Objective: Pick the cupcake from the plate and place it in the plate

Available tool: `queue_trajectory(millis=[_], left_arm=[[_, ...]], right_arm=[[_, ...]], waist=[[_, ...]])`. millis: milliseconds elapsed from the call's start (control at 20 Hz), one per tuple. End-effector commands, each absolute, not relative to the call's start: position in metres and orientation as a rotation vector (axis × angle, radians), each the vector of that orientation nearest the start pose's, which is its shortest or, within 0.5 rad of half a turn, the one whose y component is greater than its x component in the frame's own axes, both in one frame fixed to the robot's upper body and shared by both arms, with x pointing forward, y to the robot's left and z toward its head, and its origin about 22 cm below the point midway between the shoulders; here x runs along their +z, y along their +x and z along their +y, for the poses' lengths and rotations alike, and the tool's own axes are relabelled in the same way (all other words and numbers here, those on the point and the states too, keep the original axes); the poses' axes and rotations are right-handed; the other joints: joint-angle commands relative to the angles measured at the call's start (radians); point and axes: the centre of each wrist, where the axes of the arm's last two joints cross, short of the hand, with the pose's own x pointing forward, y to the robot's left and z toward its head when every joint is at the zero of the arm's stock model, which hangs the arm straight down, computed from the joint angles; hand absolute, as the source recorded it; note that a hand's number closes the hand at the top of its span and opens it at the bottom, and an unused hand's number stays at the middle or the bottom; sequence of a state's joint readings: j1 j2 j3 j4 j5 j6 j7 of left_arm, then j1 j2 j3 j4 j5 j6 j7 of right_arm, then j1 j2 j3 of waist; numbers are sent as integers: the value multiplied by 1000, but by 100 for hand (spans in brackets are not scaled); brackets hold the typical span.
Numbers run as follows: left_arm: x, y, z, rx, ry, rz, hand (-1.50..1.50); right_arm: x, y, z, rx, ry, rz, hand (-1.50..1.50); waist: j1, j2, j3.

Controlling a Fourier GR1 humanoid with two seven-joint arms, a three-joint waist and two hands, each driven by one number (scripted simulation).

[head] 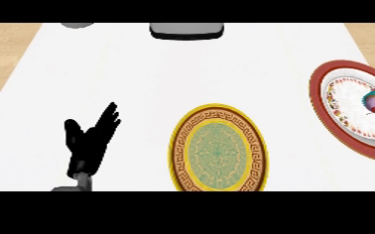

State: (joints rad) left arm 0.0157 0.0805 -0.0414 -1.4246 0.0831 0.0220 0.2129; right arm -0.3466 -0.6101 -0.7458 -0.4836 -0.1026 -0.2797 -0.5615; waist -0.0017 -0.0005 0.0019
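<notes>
Head view, nearest first: the left hand (86, 146) shows at about 8 o'clock, matte black, rising from a grey forearm (79, 183) at the lower edge. Its fingers are straight and close together, slanting toward 1 o'clock, with the thumb set off on the 9 o'clock side. It holds nothing and touches no plate.

At 6 o'clock, just beside the hand but clear of it, a yellow-rimmed plate (219, 148) lies flat on the white bench (147, 79). It is round, with a glossy yellow edge, then a brown band carrying a gold key pattern, then a pale green centre with fine ornament. Nothing sits on it.

At 3 o'clock, well apart from the hand, a red-rimmed plate (316, 96) is cut by the view's edge. Its broad dark red rim encloses a white field ringed by small red and green flecks. The cupcake (370, 100) sits on this plate, right at the edge of the view. Only a sliver shows, with purple and teal colouring; its shape cannot be made out.

The bench top is smooth, plain and white.

Farthest off, at 12 o'clock, a dark grey block with rounded corners (185, 30) is cut off by the far edge. A smaller grey shape (77, 25) lies at 11 o'clock. Light wood (18, 34) shows past the bench at both far corners.
</notes>
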Motion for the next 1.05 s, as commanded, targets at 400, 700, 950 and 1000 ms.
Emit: queue_trajectory(millis=[400,700,950,1000], left_arm=[[-33,238,249,-3,8,-1196,0],[-38,227,249,12,0,-1169,0],[-38,235,244,13,14,-1197,0],[-32,226,248,-12,4,-1181,0]], right_arm=[[-31,136,-520,-394,-953,-1445,-150],[-27,95,-490,-353,-953,-1429,-150],[-24,68,-466,-357,-964,-1410,-150],[-59,69,-471,-343,-984,-1389,-150]], waist=[[-7,-1,-3],[-6,-1,-3],[-5,0,-3],[0,0,-2]])
